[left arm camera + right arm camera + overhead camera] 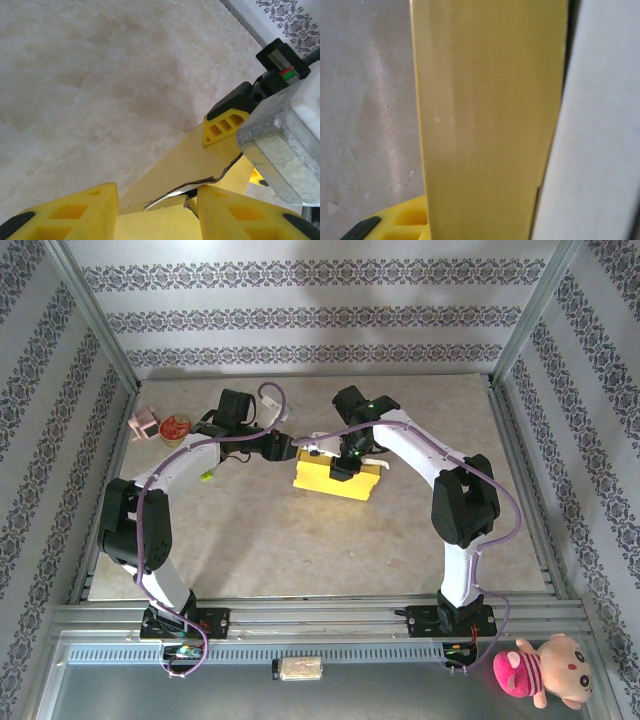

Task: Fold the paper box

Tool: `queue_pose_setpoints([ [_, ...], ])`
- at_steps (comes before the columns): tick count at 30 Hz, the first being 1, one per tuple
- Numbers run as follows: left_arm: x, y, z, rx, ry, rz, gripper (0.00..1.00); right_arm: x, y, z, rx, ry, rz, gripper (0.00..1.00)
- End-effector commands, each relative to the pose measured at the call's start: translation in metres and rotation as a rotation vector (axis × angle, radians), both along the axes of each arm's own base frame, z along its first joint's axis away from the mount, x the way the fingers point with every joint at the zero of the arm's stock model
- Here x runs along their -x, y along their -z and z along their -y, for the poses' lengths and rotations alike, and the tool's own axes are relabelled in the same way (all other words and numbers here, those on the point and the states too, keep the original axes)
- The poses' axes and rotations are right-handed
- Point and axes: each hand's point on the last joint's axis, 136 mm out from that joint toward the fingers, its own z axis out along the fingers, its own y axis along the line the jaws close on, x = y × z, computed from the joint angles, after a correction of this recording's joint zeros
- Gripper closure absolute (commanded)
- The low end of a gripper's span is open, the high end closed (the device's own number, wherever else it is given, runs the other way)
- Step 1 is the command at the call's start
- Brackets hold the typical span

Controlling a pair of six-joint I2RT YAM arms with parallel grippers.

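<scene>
Top: you had one paper box (322, 483) mid-table (300, 550), left gripper (290, 448) at its left end, right gripper (348, 468) on it, one red tin (176, 427) far left | Left wrist: you saw two yellow fingers (75, 215) straddling a flap, pinch unclear; the right's pair clamped a wall | Right wrist: one finger (400, 225) touched the yellow panel, white face beside.
</scene>
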Motion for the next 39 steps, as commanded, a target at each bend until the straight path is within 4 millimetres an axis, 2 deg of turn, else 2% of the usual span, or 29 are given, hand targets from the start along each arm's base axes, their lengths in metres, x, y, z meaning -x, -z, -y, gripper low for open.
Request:
queue_pose_setpoints([
  [1, 0.01, -0.028, 0.018, 0.053, 0.127, 0.14, 0.55, 0.023, 0.005, -0.006, -0.024, -0.038, -0.108, 0.7],
  [4, 0.018, -0.029, 0.018, 0.031, 0.188, 0.2, 0.55, 0.024, 0.004, -0.006, -0.027, -0.041, -0.113, 0.7],
  [11, 0.023, -0.032, 0.02, -0.002, 0.291, 0.249, 0.56, 0.025, 0.003, -0.006, -0.03, -0.041, -0.12, 0.7],
  [19, 0.024, -0.022, 0.024, -0.007, 0.307, 0.172, 0.7, 0.026, 0.003, -0.005, -0.029, -0.04, -0.125, 0.71],
  [21, 0.025, -0.021, 0.024, -0.007, 0.304, 0.167, 0.68, 0.026, 0.003, -0.006, -0.028, -0.038, -0.127, 0.71],
  [24, 0.027, -0.018, 0.022, -0.016, 0.299, 0.162, 0.54, 0.025, 0.003, -0.006, -0.028, -0.036, -0.128, 0.71],
  [30, 0.027, -0.007, 0.015, -0.078, 0.295, 0.145, 0.54, 0.026, 0.003, -0.006, -0.028, -0.038, -0.133, 0.71],
  [33, 0.026, 0.0, 0.013, -0.098, 0.3, 0.128, 0.56, 0.026, 0.004, -0.005, -0.025, -0.035, -0.135, 0.71],
  [39, 0.025, 0.002, 0.014, -0.096, 0.295, 0.124, 0.72, 0.026, 0.004, -0.006, -0.025, -0.034, -0.139, 0.71],
])
